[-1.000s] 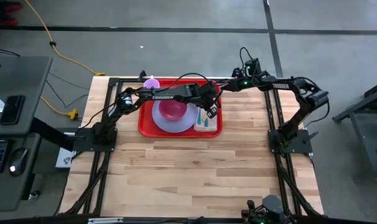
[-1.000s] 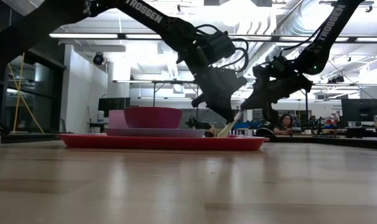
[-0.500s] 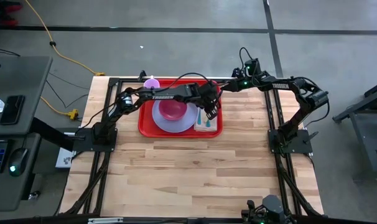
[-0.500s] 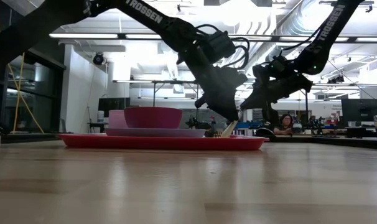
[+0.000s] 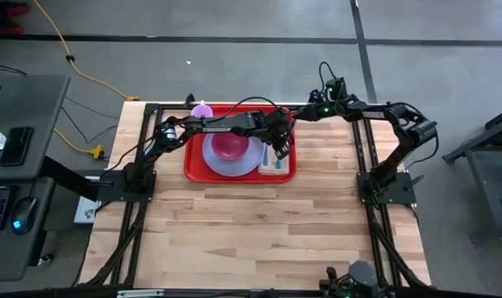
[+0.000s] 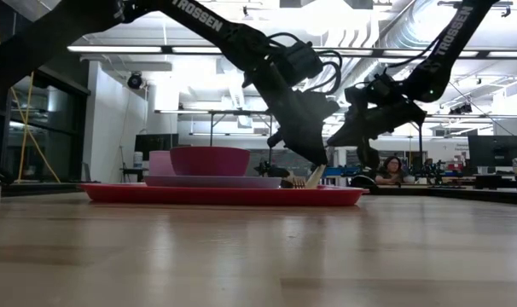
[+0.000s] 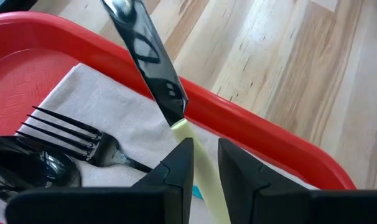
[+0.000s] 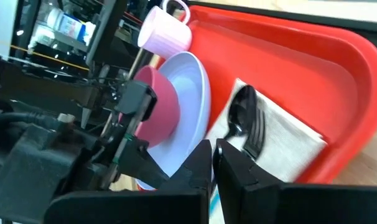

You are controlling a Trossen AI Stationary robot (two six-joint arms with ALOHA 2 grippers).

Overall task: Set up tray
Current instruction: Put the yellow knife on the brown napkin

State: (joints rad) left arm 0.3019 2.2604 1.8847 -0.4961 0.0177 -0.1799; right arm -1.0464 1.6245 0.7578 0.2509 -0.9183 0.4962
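The red tray (image 5: 193, 170) lies at the table's far middle. It carries a lavender plate (image 5: 222, 165) with a pink bowl (image 5: 229, 146), a pale cup (image 5: 202, 111) and a white napkin (image 7: 83, 99). A fork (image 7: 70, 134) and a spoon (image 7: 27, 168) lie on the napkin. My left gripper (image 7: 205, 146) is open, slanting down over the napkin, a finger on each side of the pale yellow handle (image 7: 187, 134) of a knife. The knife's blade (image 7: 148, 50) reaches across the tray's rim (image 7: 251, 130). My right gripper (image 8: 213, 148) is shut on nothing and hovers over the tray's far right corner. My left gripper has its fingers on either side of the knife's handle (image 7: 187, 134) near the blade, slanting down from above. There is a gap between them, and I cannot tell whether they touch the handle.
Bare wooden table (image 5: 259, 232) spreads from the tray to the near edge. Black frame rails run along the table's left, right and far sides. My right arm (image 5: 375, 112) reaches in from the right, close beside my left gripper.
My left gripper has opened while staying over the napkin. The knife, which stood tilted in its fingers, has sunk lower toward the napkin.
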